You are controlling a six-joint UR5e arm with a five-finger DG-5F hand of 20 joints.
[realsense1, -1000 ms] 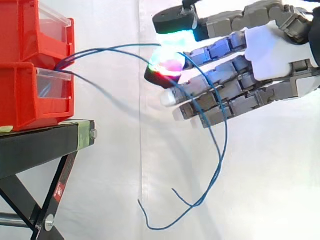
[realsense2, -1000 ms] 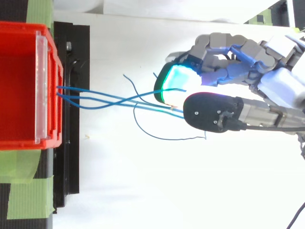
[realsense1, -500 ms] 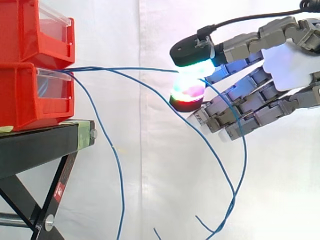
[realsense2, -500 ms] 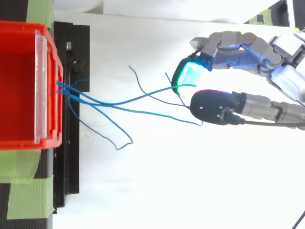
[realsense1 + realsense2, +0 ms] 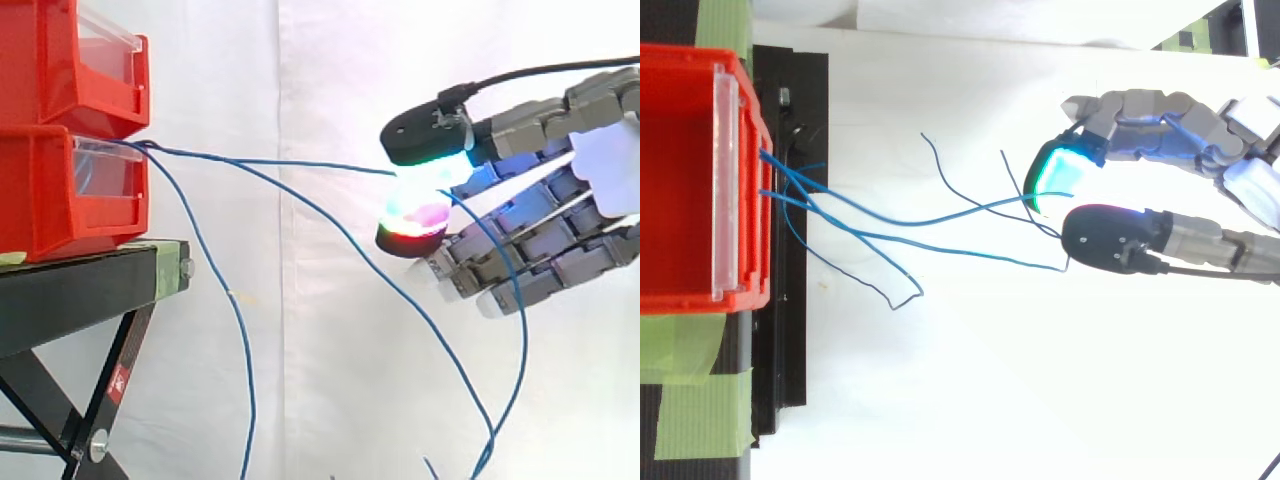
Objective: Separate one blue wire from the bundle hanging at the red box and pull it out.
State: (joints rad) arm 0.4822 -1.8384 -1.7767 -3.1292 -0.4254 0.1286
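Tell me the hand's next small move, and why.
Probably pull the hand away from the red bin, rightward in the side view: its pads pinch one blue wire, which runs nearly straight to the bin, while the other wires hang loose.

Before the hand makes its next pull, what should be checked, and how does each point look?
1. Grip: the hand pinches a blue wire between its glowing pads: ok.
2. One wire only in the pinch: a second blue wire ends right beside the thumb: cannot tell.
3. Wire pulled free of the lower red bin: not ok, its far end runs into the bin.
4. Loose wire left behind, hanging down beside the black stand: ok.
5. Bin seated flat on the stand: ok.
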